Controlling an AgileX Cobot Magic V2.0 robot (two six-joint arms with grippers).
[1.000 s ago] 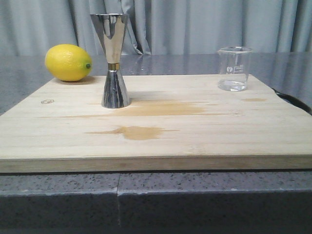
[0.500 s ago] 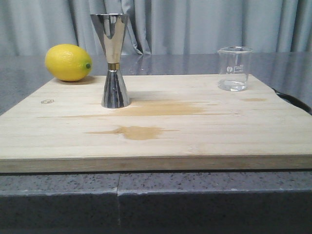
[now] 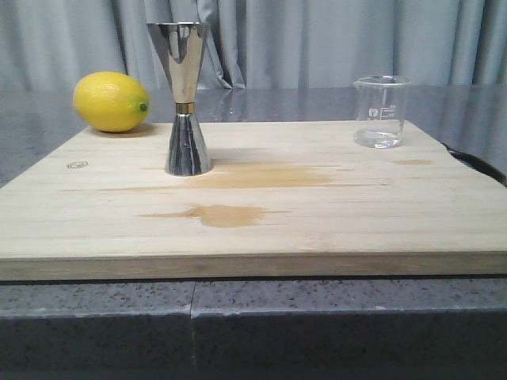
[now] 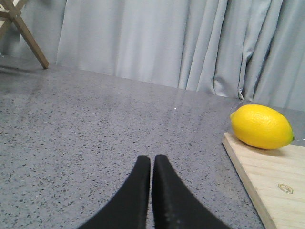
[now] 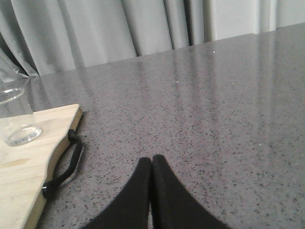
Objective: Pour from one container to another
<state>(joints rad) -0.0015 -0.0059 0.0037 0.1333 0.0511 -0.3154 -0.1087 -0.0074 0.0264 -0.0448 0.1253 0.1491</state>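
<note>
Standing on the wooden board (image 3: 317, 198), the steel jigger (image 3: 184, 99) at left and glass beaker (image 3: 381, 112) at far right, seemingly empty, are shown frontally. Only wrist views show the left gripper (image 4: 151, 164) and right gripper (image 5: 151, 164), jaws pressed together, above grey worktop (image 5: 214, 105).
</note>
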